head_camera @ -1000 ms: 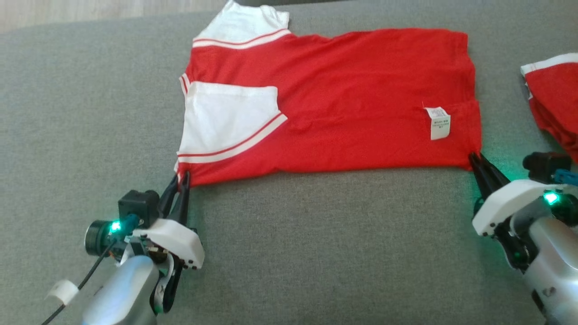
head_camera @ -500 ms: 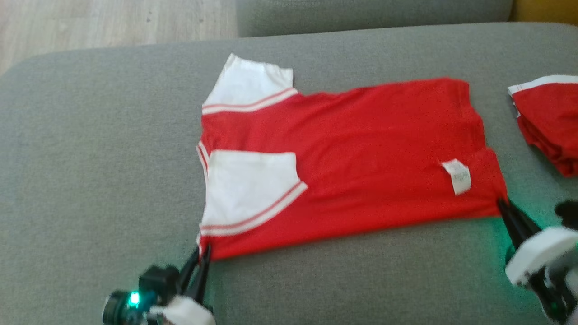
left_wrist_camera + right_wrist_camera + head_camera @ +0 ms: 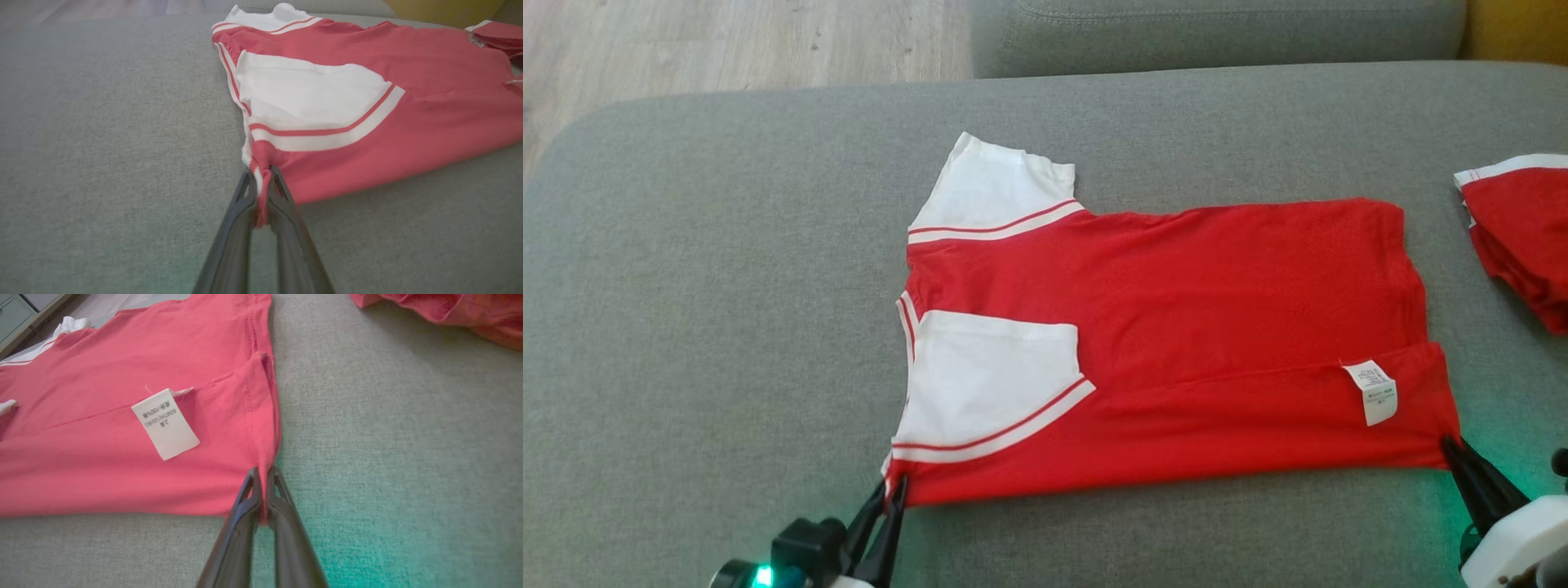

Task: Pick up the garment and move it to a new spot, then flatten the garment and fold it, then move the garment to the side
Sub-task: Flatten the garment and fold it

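Grey sofa [image 3: 727,245] bore the shirt [image 3: 1176,310]; left gripper [image 3: 892,487] and right gripper [image 3: 1450,445] pinched its near corners; uneven pulling could free one.

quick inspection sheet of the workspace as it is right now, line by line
surface: grey cushion, the shirt lies on it
job's things: red shirt, white sleeves, spread flat, near strip folded over, care label showing
clutter: second red garment at the right edge
grippers: left gripper shut on the shirt's near left corner; right gripper shut on its near right corner
cables: nothing seen
surroundings: wooden floor far left; back cushion behind; yellow patch at the top right
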You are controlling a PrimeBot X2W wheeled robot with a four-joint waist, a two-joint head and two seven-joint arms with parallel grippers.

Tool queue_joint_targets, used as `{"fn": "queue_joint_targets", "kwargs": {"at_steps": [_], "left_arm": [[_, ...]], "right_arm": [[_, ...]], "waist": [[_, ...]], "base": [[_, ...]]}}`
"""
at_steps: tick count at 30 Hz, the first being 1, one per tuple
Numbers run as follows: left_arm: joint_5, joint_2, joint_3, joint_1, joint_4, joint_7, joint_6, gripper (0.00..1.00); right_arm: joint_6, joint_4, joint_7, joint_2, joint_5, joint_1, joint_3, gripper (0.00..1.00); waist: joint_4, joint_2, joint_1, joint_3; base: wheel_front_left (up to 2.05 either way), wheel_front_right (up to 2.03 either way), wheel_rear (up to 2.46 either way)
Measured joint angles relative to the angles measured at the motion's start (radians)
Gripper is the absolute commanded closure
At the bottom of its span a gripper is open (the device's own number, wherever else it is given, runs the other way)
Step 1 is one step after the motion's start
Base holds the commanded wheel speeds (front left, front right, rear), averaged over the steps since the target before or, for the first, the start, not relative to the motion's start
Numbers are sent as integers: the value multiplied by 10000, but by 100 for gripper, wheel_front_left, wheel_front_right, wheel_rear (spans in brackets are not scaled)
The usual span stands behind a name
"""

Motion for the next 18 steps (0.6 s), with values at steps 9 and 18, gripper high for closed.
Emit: {"fn": "queue_joint_targets", "kwargs": {"at_steps": [9,18], "left_arm": [[-10,69,-265,49,44,395,-272,0],[0,746,238,-2290,-953,1438,-694,0]], "right_arm": [[0,-633,336,355,-487,286,-1093,0],[-2,-1948,391,573,-1093,305,-1862,0]], "waist": [[-90,0,1,188],[-398,0,1,638]], "base": [[0,0,0],[0,0,0]]}}
